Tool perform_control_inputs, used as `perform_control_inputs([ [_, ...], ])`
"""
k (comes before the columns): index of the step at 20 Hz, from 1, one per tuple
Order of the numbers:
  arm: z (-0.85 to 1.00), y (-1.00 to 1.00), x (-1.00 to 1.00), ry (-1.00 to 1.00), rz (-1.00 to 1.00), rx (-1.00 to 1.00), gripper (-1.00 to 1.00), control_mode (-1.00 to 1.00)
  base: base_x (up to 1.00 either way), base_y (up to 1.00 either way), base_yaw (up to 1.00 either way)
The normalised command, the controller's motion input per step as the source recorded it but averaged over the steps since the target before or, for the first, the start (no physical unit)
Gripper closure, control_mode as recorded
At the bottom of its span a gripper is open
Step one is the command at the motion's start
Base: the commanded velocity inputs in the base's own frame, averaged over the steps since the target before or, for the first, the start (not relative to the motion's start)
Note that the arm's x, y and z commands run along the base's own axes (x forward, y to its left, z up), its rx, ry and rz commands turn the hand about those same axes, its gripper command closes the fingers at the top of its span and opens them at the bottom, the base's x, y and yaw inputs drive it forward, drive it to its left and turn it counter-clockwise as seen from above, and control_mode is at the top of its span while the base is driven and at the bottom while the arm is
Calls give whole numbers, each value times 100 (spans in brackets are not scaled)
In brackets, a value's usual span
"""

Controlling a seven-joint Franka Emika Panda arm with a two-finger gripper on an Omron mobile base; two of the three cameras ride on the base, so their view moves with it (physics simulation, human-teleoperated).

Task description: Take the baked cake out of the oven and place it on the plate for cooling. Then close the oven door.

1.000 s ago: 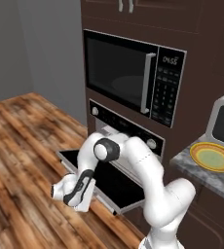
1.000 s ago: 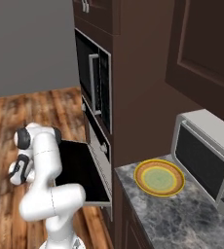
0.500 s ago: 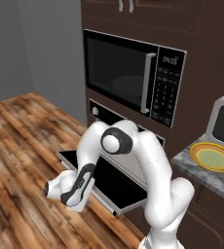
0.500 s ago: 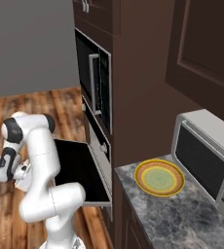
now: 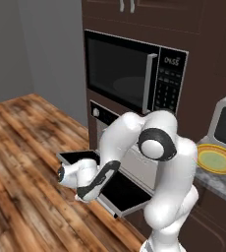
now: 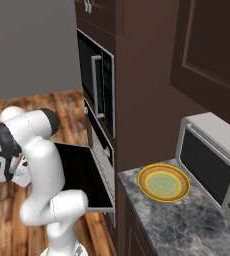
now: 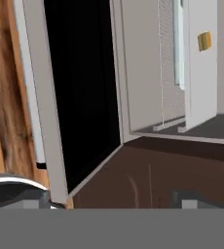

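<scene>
Bent low at centre-left of the left base view, white arm folded downward, gripper (image 5: 62, 173) pointing toward the oven, jaws apart.

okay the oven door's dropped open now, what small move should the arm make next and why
Probably swing the gripper from the door's outer edge toward the oven cavity. The oven door lies fully down, the baked cake sits deep inside on the tray, and the plate holds nothing yet.

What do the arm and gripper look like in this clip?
The arm is glossy white with rounded, bulbous links and dark grey to black joint rings. One round black-rimmed cap faces the left base camera. A black stripe runs along the forearm. The gripper end is white with dark tips. No cables or markings show.
</scene>
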Motion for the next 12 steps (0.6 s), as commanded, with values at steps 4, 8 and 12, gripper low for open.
perform_control_inputs([
  [4, 76, -49, 0, 0, 0, 18, -100, -100, 0, 0, 0],
  [8, 43, -52, 3, 0, 0, 17, -100, -100, 0, 0, 0],
  [12, 20, -59, 1, 0, 0, 16, -100, -100, 0, 0, 0],
])
